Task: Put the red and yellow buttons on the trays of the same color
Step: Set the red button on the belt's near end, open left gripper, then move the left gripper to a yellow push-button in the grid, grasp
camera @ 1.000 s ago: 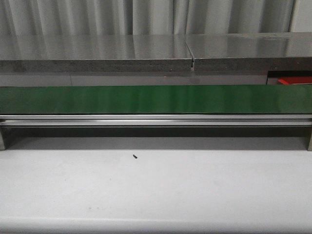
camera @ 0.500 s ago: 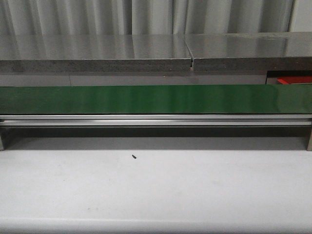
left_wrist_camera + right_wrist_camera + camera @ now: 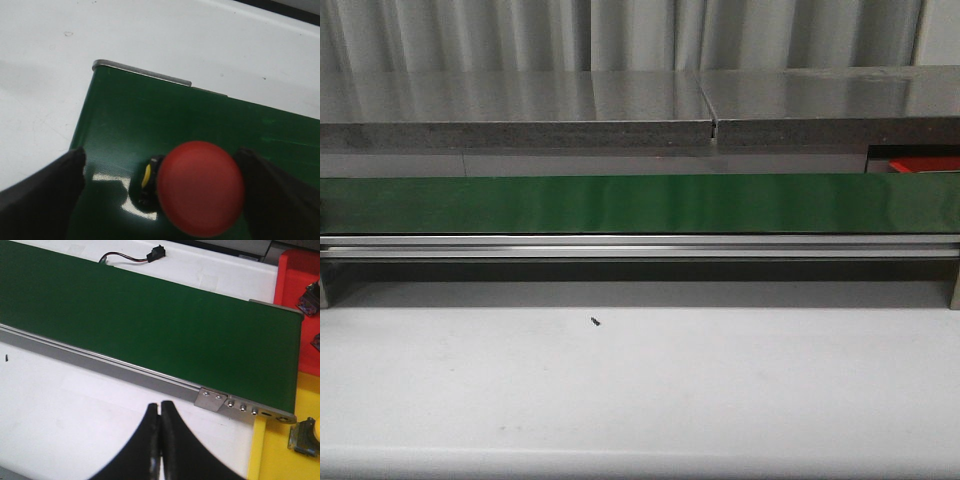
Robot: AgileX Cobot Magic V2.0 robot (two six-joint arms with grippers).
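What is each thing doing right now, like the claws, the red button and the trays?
Left claw: open, fingers on either side of the red button, not touching it.
Red button: on the green belt.
Right claw: shut, empty, over the white table.
Yellow tray: holds one button.
Red tray: holds small parts at its edge.

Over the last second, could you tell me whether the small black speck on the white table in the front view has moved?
No. The black speck sits at the same spot on the white table, equally far below the conveyor's metal rail.
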